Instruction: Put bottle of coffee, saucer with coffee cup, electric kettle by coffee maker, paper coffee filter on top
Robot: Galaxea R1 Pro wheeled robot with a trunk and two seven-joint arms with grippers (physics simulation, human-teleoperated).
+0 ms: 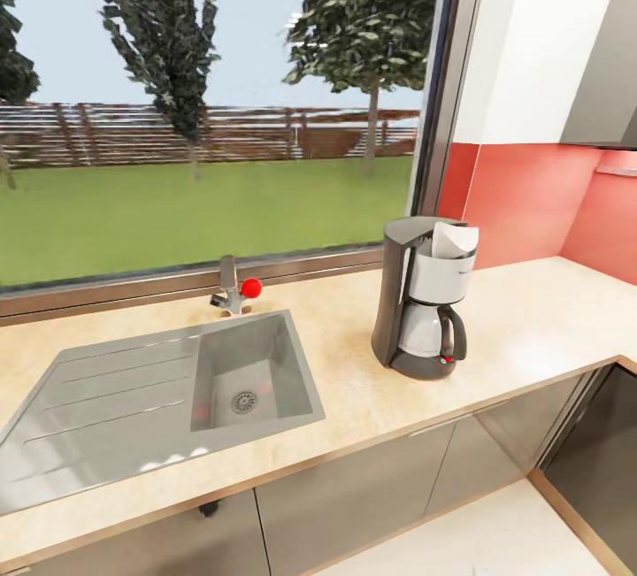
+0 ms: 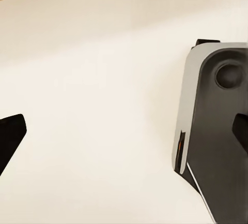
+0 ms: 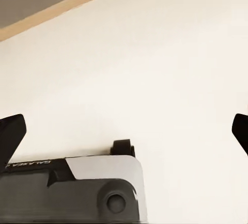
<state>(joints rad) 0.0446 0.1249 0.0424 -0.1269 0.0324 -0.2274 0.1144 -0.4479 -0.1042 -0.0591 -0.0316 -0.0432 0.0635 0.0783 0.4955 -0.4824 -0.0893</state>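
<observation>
The tall grey coffee maker [image 1: 423,302] stands on the beige countertop [image 1: 531,319], right of the sink. A white paper coffee filter [image 1: 456,240] rests in its top. The bottle of coffee, saucer, coffee cup and electric kettle are out of view. My left gripper [image 2: 124,136] is open over pale floor, its dark fingertips [image 2: 10,136] far apart with nothing between them. My right gripper [image 3: 124,133] is open the same way, also over pale floor.
A grey steel sink [image 1: 248,372] with a drainboard is set in the counter, behind it a faucet [image 1: 232,288] with a red knob. A large window backs the counter; a red wall [image 1: 531,204] runs right. Grey cabinets [image 1: 354,496] stand below. My robot base [image 2: 217,131] lies under the grippers.
</observation>
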